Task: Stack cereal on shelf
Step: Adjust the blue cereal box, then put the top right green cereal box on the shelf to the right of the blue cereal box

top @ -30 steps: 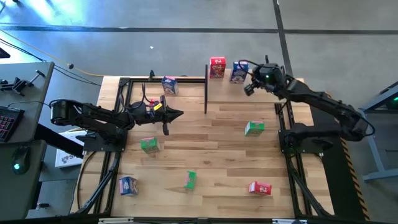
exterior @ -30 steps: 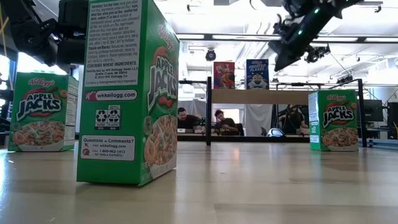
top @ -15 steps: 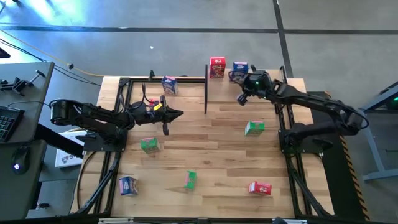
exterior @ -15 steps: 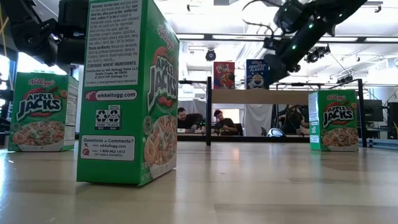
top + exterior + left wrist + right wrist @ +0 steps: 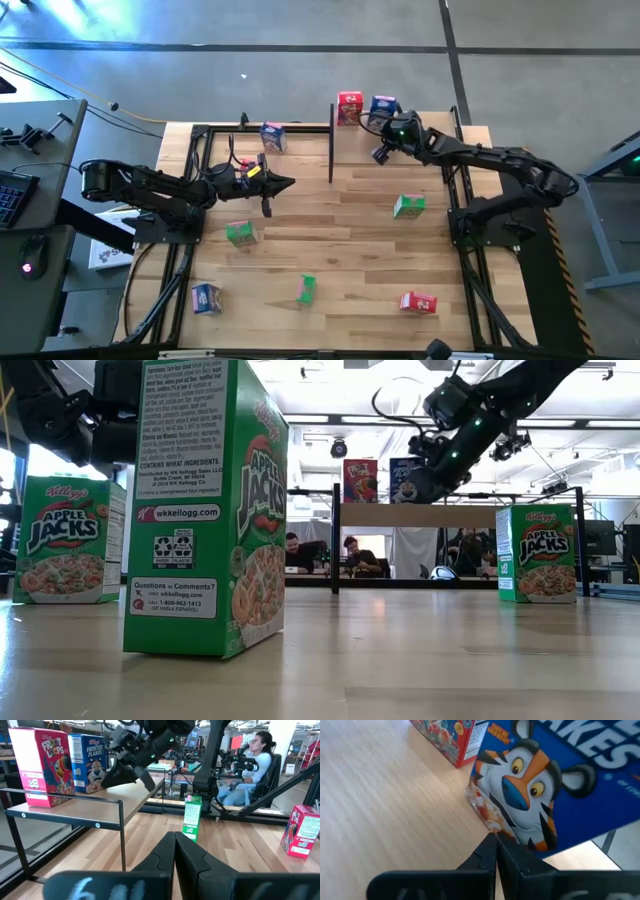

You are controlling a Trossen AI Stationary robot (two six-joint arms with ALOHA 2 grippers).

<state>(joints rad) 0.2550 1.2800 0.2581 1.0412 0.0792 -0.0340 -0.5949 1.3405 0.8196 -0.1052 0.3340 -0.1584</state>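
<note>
The shelf (image 5: 420, 128), a light-wood board on black posts, stands at the table's far edge. A red cereal box (image 5: 349, 107) and a blue Frosted Flakes box (image 5: 383, 106) stand upright on it. My right gripper (image 5: 378, 153) is shut and hovers over the shelf's near edge, pointing at the lower front of the blue box (image 5: 555, 785). The red box (image 5: 452, 737) stands beside it. My left gripper (image 5: 285, 183) is shut and waits left of the shelf's post, touching nothing. More cereal boxes stand about the table. My right gripper has its shut fingertips (image 5: 492, 840) right at the lower front edge of the blue box (image 5: 495, 822), slanting down from the table's near-right side. I cannot tell whether they touch it. The box stands upright on the shelf board.
On the tabletop stand green boxes (image 5: 239, 233) (image 5: 408, 206) (image 5: 306, 289), blue boxes (image 5: 272, 136) (image 5: 206, 297) and a red box (image 5: 418, 302). A black shelf post (image 5: 331, 150) rises between the arms. People sit beyond the table (image 5: 250, 760).
My right gripper has moved toward the table's left and down, from beside the blue box's right side to the front of that box at the shelf's near edge. The left arm has kept still.
</note>
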